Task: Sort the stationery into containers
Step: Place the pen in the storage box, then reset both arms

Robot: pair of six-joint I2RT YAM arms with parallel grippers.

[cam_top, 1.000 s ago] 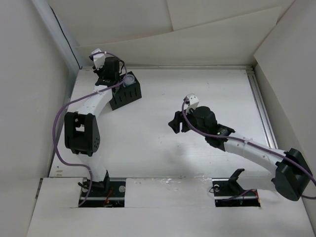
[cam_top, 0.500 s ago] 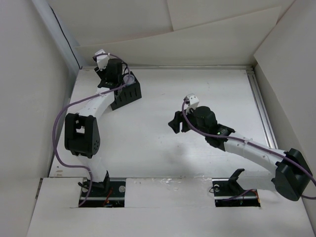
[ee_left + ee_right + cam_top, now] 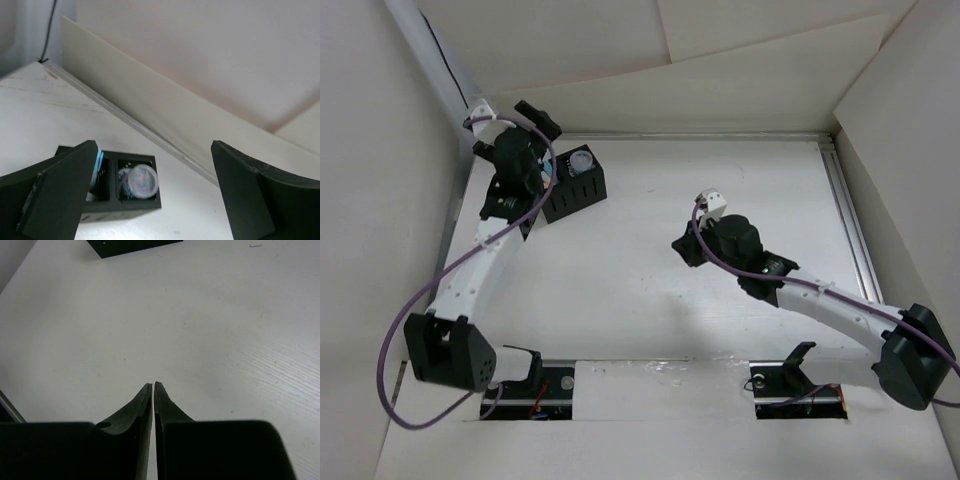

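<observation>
The black organizer [image 3: 582, 192] stands at the back left of the table. A round white cylinder with a blue-patterned top [image 3: 581, 160] sits in its right compartment, also seen in the left wrist view as the cylinder [image 3: 141, 180] inside the organizer [image 3: 125, 214]. A light blue stick [image 3: 100, 162] leans in the compartment to its left. My left gripper [image 3: 517, 132] is raised behind and left of the organizer, open wide and empty [image 3: 154, 146]. My right gripper [image 3: 680, 247] is shut on nothing over bare table mid-right [image 3: 154, 385].
Cardboard walls close in the table on the left, back and right. A metal rail [image 3: 150, 135] runs along the back edge and another rail [image 3: 850, 230] along the right side. A corner of the organizer [image 3: 130, 245] shows at the top of the right wrist view.
My left gripper opened at the left part of the organizer, and the arm lifted back and swung left. My right gripper closed from partly open to shut and barely moved.
</observation>
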